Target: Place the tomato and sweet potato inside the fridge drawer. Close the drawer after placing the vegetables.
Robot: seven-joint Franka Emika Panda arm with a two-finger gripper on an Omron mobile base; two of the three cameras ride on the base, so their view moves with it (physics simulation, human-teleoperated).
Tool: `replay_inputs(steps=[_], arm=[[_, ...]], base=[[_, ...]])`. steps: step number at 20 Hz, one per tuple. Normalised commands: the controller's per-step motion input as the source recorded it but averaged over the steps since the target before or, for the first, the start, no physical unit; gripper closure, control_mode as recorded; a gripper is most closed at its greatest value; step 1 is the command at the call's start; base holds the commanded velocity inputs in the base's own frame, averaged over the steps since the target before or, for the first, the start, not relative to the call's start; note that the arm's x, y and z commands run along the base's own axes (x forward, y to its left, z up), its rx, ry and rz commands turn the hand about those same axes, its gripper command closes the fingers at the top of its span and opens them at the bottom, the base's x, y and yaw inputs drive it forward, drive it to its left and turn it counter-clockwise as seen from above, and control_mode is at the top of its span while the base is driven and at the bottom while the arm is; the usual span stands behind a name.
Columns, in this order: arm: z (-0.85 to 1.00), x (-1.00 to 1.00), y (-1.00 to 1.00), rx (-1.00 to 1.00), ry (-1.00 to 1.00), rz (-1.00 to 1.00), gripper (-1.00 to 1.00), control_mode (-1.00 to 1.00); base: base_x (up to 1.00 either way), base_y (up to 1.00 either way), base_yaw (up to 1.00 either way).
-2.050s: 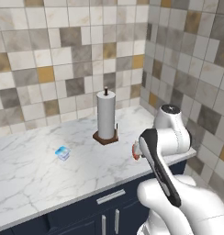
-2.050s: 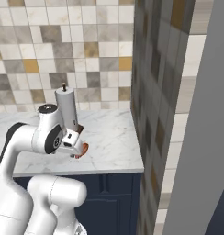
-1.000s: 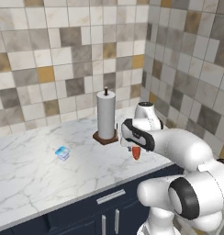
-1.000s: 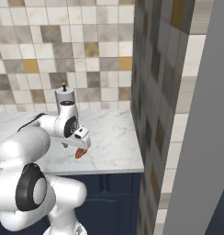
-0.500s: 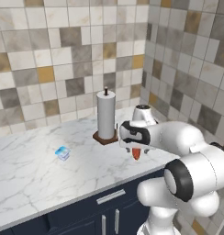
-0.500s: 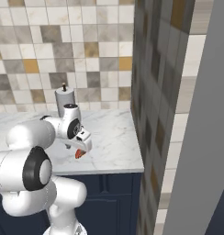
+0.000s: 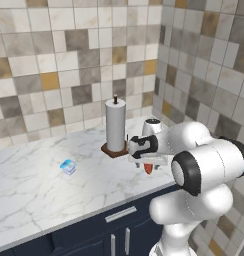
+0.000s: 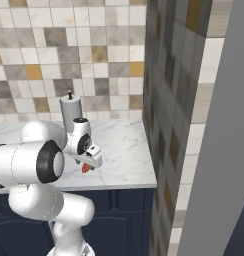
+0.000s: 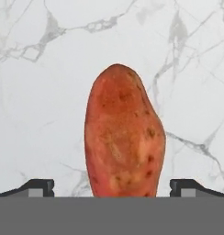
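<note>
Since the earlier frames the arm has swung forward and folded low, bringing the claw (image 9: 112,188) down over the sweet potato (image 9: 124,135), which lies on the marble desk (image 9: 40,92) right between the wide-spread fingertips (image 9: 38,187), neither of them touching it, so nothing is gripped. Just behind the claw stands a paper towel roll (image 7: 115,125), and well off to its left lies a small blue item (image 7: 68,166).
</note>
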Motion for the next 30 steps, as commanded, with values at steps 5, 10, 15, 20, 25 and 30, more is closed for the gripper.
replay_inputs(steps=[5,10,15,20,25,30], arm=[[-0.27,0.15,-0.01,0.00,0.00,-0.02,-1.00,-1.00],[-0.37,0.05,-0.01,0.00,0.01,-0.01,1.00,-1.00],[-0.34,0.01,0.00,0.00,0.01,-0.01,1.00,-1.00],[-0.08,-0.09,-0.02,0.00,0.00,0.00,1.00,-1.00],[0.47,-0.81,-0.23,0.02,-0.09,0.00,1.00,-1.00],[0.98,-1.00,-0.09,0.00,-0.14,0.00,1.00,-1.00]], base=[[0.00,0.00,0.00],[0.00,0.00,0.00],[0.00,0.00,0.00],[0.00,0.00,0.00],[0.00,0.00,0.00],[0.00,0.00,0.00]])
